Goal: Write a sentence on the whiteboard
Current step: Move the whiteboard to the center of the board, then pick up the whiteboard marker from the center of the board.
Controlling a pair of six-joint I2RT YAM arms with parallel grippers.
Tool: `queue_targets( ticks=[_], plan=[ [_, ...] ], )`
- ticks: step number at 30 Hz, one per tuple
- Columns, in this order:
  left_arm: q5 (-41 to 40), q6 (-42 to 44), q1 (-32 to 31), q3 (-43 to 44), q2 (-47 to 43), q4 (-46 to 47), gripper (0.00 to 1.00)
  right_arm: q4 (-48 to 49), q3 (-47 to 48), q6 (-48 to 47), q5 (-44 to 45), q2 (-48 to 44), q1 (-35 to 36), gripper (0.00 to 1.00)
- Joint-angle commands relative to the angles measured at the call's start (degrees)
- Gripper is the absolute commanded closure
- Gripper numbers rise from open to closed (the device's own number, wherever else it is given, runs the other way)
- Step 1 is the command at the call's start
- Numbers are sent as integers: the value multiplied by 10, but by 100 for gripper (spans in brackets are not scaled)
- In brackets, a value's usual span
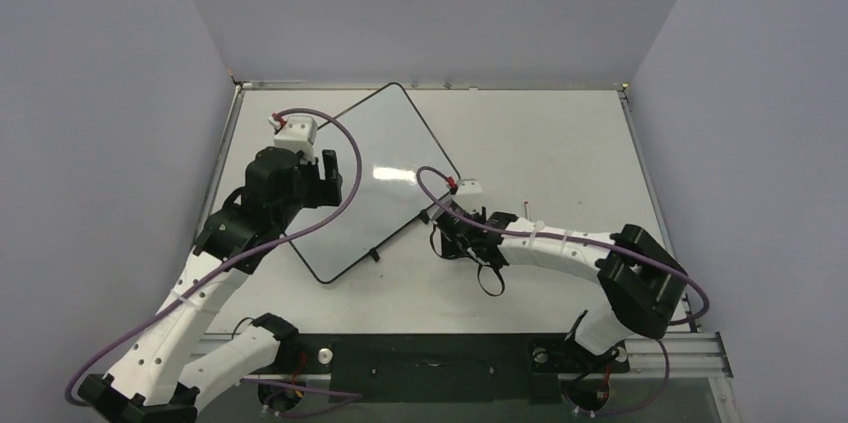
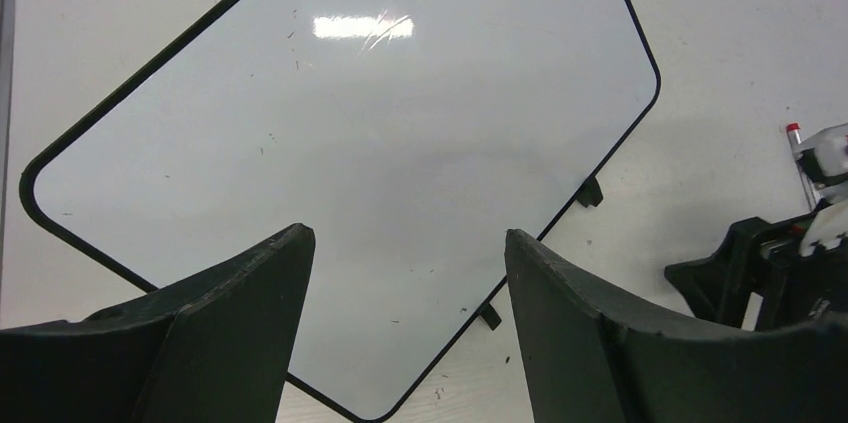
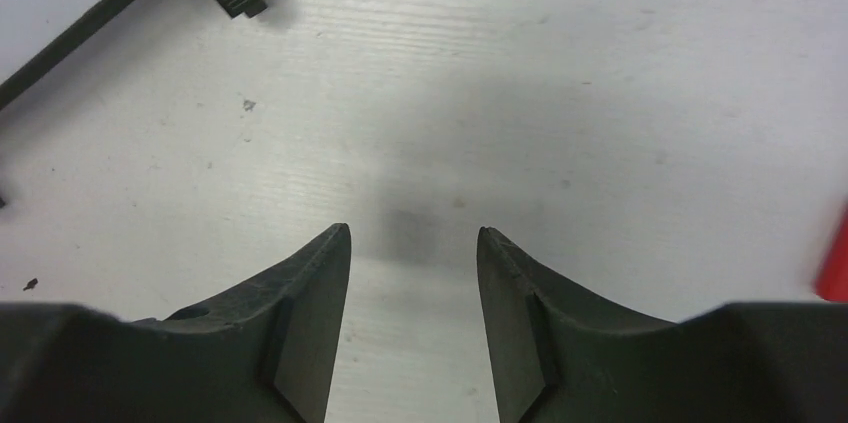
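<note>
whiteboard (image 1: 385, 143) is laid flat on the left-centre of the worktop (image 1: 560, 133), turned cornerwise, with one rounded corner reaching almost to the far edge. its face is seen as plain white, marked only by a glare patch and small dark specks. two black feet (image 2: 590, 191) are carried on its right near-side edge. the left gripper (image 2: 408, 243) is held above the board's left side, jaws spread wide, nothing between them. the right gripper (image 3: 412, 233) is held low over bare worktop just beside that footed edge, jaws parted and empty. a slim red-tipped pen-like thing (image 2: 797, 148) is seen on the worktop close to the right gripper.
</note>
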Motion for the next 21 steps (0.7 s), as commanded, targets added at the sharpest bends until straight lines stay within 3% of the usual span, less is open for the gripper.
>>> queue_targets(
  ticks=[1,6,12,21],
  plan=[
    [34,12,2,-15,-16,33,32,-100,6,-23,73,-86,-41,53],
    [58,13,-1,-50,-33,51,32,-131,1,-56,102,-147,-149,48],
    [69,22,-11,-67,-34,52,32,-130,8,-79,108,-133,-275,45],
    [83,26,-17,-74,-30,57,32,-73,10,-114,41,-33,-328,45]
  ],
)
